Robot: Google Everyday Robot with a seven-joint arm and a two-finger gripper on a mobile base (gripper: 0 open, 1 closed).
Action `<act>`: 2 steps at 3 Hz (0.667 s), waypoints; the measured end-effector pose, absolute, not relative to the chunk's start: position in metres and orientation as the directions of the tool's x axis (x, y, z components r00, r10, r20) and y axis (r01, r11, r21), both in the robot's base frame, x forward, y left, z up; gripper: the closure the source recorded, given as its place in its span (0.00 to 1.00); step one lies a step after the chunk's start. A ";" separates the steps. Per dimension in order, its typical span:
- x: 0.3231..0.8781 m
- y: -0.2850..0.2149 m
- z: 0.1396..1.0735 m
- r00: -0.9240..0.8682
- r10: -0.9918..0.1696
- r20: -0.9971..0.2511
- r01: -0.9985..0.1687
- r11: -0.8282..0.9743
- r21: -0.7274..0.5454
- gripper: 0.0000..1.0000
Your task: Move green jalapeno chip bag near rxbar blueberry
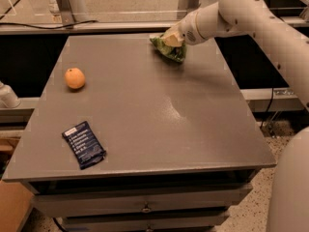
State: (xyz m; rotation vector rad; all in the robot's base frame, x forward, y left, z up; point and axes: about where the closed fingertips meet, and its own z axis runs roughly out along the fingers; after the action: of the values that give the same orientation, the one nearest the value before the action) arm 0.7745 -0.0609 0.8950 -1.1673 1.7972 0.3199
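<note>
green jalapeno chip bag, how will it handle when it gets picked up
The green jalapeno chip bag, under the gripper at the far edge of the table, looks crumpled, so it will probably flex rather than hold shape. Its shiny foil may slip.

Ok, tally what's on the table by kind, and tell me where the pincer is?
Snack bags: 1, the green jalapeno chip bag
Wrapped bars: 1, the rxbar blueberry
Fruit: 1, the orange
Total: 3
The pincer is at the chip bag, near the far edge of the table.
</note>
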 end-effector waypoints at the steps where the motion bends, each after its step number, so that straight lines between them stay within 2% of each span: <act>1: 0.762 -0.062 0.920 -0.067 -0.551 -0.832 -0.825 0.499 -0.265 1.00; 2: 0.733 -0.059 0.949 -0.012 -0.526 -0.850 -0.845 0.460 -0.273 1.00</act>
State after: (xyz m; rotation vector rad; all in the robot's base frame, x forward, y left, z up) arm 0.7334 -0.0590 0.9488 -1.1959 1.6765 0.3855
